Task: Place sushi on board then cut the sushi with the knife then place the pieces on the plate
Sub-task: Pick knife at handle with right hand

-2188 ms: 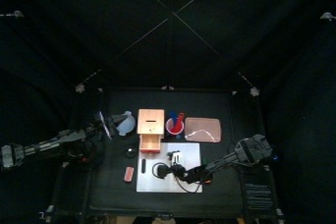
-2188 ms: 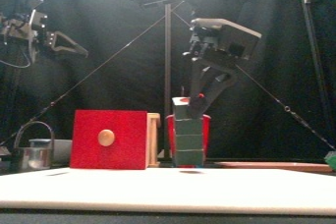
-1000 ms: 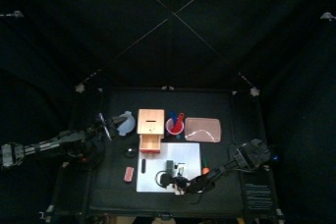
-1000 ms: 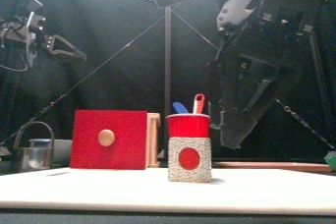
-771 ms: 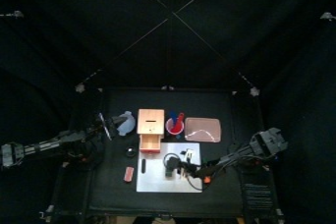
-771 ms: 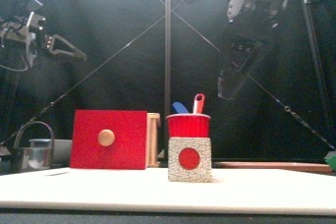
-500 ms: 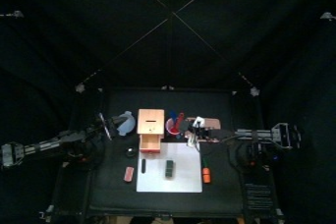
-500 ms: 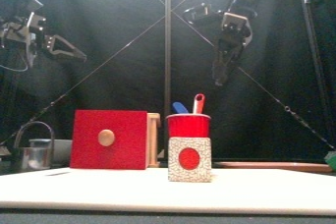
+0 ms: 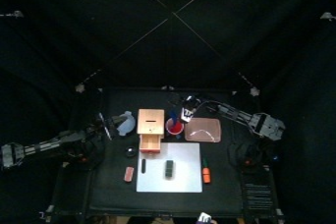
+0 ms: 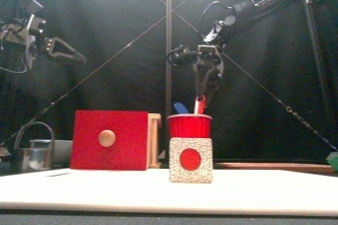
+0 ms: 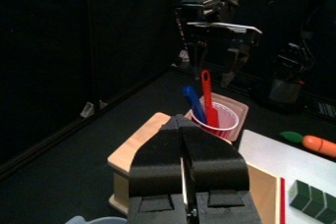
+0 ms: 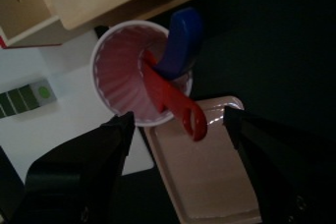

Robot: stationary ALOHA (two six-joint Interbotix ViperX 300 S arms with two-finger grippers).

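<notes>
The dark green sushi roll (image 9: 171, 168) lies on the white cutting board (image 9: 184, 153), its speckled end with a red centre (image 10: 192, 160) facing the front. Behind it stands the red cup (image 10: 191, 127) holding a blue knife (image 10: 181, 108) and a red knife (image 10: 200, 103). My right gripper (image 10: 207, 63) hangs open just above the cup, holding nothing. The right wrist view looks down on the cup (image 12: 132, 63), the red knife (image 12: 175, 102) between the spread jaws, and the blue knife (image 12: 183, 39). My left gripper (image 11: 184, 135) rests shut at the table's left.
The wooden box (image 9: 152, 126) with its red drawer front (image 10: 110, 139) stands left of the cup, the pink tray (image 9: 206, 129) to the right. A blue-grey bowl (image 9: 122, 123) and metal pail (image 10: 38, 152) sit at left. An orange toy (image 9: 206, 174) lies on the board's right.
My right gripper let go of the sushi roll, now lying on the board, then rose and swung back to above the red cup. The left arm stayed still.
</notes>
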